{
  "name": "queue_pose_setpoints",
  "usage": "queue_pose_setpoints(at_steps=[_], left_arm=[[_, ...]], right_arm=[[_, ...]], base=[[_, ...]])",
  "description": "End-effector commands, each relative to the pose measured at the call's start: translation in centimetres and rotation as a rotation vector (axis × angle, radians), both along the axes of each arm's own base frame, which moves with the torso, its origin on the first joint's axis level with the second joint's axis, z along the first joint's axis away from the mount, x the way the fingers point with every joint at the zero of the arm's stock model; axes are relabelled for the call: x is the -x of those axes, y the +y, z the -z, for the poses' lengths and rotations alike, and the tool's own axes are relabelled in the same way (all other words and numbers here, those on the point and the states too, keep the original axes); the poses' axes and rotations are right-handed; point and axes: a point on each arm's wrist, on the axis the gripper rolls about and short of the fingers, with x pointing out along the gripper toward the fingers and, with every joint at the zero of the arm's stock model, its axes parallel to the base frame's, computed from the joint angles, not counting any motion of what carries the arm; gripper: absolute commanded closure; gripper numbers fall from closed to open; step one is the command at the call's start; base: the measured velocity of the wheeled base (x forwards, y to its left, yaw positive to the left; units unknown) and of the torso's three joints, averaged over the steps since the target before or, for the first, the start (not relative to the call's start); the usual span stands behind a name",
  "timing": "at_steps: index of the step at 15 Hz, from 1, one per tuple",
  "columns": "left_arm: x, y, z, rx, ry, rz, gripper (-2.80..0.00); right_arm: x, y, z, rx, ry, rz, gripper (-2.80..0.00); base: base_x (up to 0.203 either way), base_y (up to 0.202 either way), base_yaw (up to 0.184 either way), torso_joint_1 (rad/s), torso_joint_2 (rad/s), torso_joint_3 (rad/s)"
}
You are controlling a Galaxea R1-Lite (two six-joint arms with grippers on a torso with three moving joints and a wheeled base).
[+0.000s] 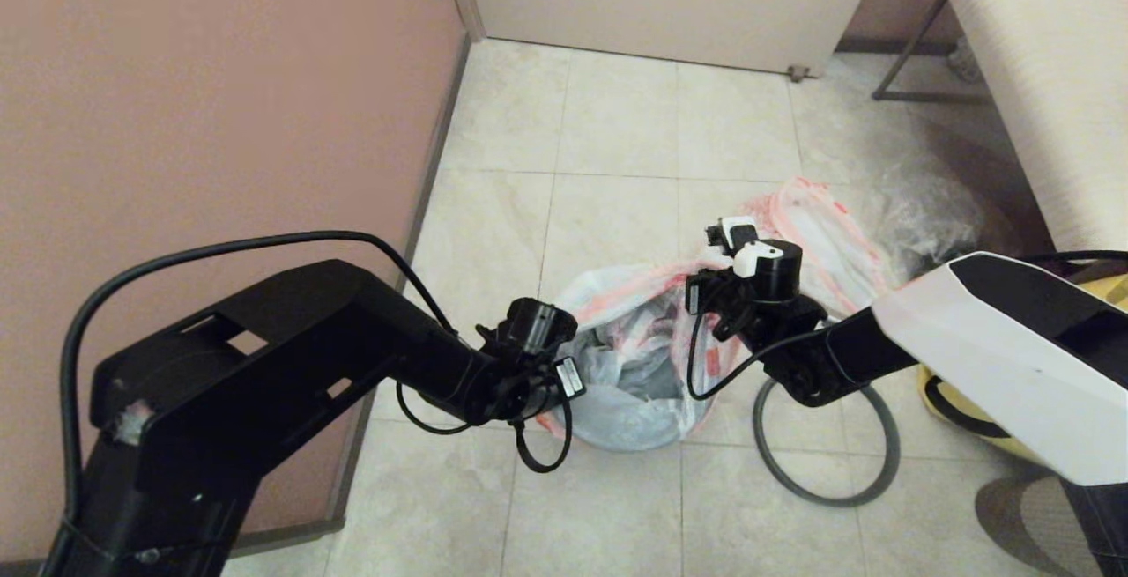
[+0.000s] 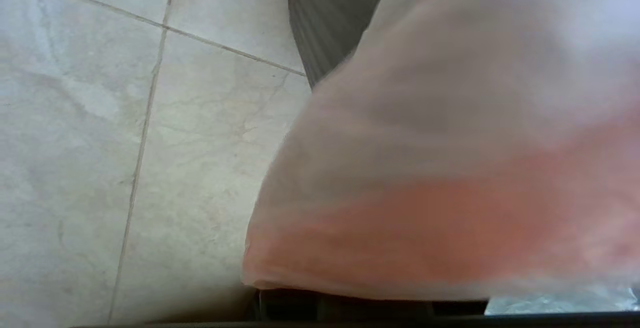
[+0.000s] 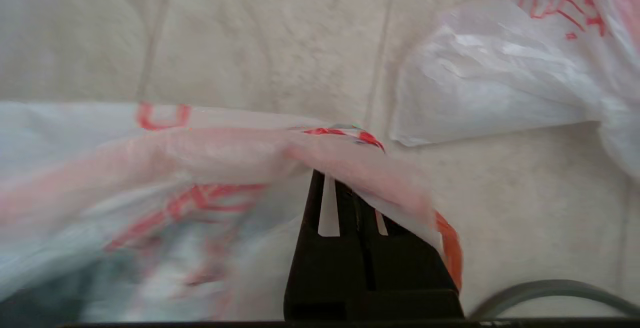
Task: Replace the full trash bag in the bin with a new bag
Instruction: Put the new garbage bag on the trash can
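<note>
New bag [image 1: 617,295], one thin white plastic bag with orange-red lettering and an orange edge, is draped open over the small round grey plastic bin [image 2: 330,17], so that the bin is almost wholly covered in the head view. Both stand on the pale tiled floor [image 1: 617,119], between the two arms.

Three other bags are counted behind and to the right. One full trash bag [image 1: 815,225] of thin translucent white plastic with an orange band lies just behind the bin. One clear crinkled bag [image 1: 934,207] lies beyond it. One yellow bag [image 1: 969,418] is partly hidden under the right arm.

One grey hoop [image 1: 828,462] lies flat on the floor, just right of the bin and apart from its rim.

The right gripper [image 3: 345,203] is clamped on the new bag's orange edge at the bin's right side. The left gripper [image 1: 568,348] is at the bag's left edge; whether it holds the plastic cannot be told.
</note>
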Motion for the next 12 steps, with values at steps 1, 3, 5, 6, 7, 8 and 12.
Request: queue_pose_setpoints(at_steps=[1, 3, 5, 6, 7, 8, 12], left_arm=[[0.0, 0.1, 0.0, 0.001, 0.001, -0.006, 0.0], [0.0, 0.2, 0.1, 0.0, 0.002, -0.007, 0.0], [-0.1, 0.2, 0.2, 0.005, 0.002, -0.006, 0.0], [-0.1, 0.2, 0.4, 0.003, 0.007, -0.004, 0.0], [0.0, 0.2, 0.7, -0.001, 0.015, -0.003, 0.0], [0.0, 0.1, 0.9, -0.003, 0.018, -0.002, 0.0], [0.4, -0.3, 0.7, 0.015, 0.031, 0.034, 0.0]], right_arm=[[-0.5, -0.7, 0.8, 0.013, 0.012, 0.008, 0.0], [-0.7, -1.0, 1.6, 0.028, 0.048, -0.026, 0.0], [-0.7, -1.2, 1.9, 0.029, 0.07, -0.071, 0.0], [-0.7, -1.4, 1.8, 0.028, 0.085, -0.118, 0.0], [-0.7, -1.6, 1.7, 0.029, 0.108, -0.155, 0.0], [-0.7, -1.9, 1.8, 0.027, 0.129, -0.196, 0.0], [-0.6, -2.2, 0.7, 0.029, 0.147, -0.302, 0.0]], base=[[0.0, 0.0, 0.0, 0.0, 0.0, 0.0], [0.0, 0.0, 0.0, 0.0, 0.0, 0.0], [0.0, 0.0, 0.0, 0.0, 0.0, 0.0], [0.0, 0.0, 0.0, 0.0, 0.0, 0.0], [0.0, 0.0, 0.0, 0.0, 0.0, 0.0], [0.0, 0.0, 0.0, 0.0, 0.0, 0.0], [0.0, 0.0, 0.0, 0.0, 0.0, 0.0]])
